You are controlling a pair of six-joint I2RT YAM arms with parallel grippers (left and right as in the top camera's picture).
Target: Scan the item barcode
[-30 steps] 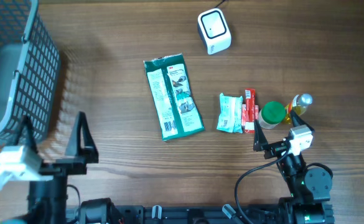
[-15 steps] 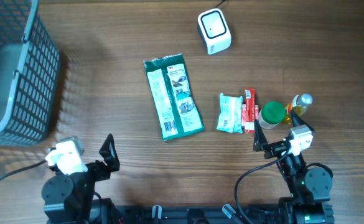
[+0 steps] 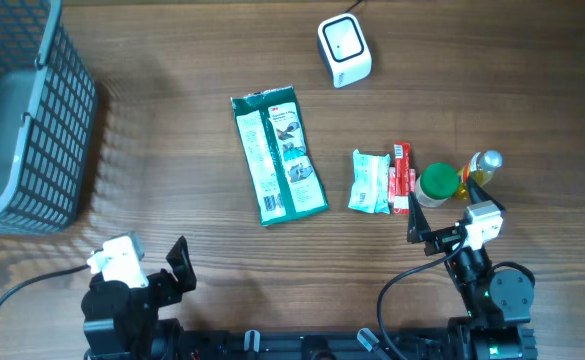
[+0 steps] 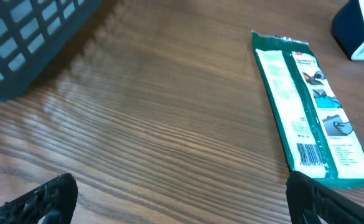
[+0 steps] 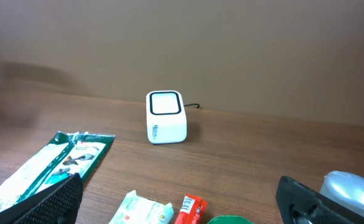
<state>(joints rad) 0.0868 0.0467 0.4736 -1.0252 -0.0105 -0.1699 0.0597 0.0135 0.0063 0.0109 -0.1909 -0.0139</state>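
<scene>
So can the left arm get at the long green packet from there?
Probably yes: the left gripper is open, only bare table lies between it and the green packet, and the basket stands off to its left.

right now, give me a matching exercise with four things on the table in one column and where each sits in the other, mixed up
Things:
1. basket
2. scanner
3. long green packet
4. green-lidded jar

Places (overhead view):
A. lying flat near the middle of the table
B. far left corner
C. far edge, right of centre, standing alone
D. on the right, between the red packet and the yellow bottle

Pairs: 1-B, 2-C, 3-A, 4-D
</scene>
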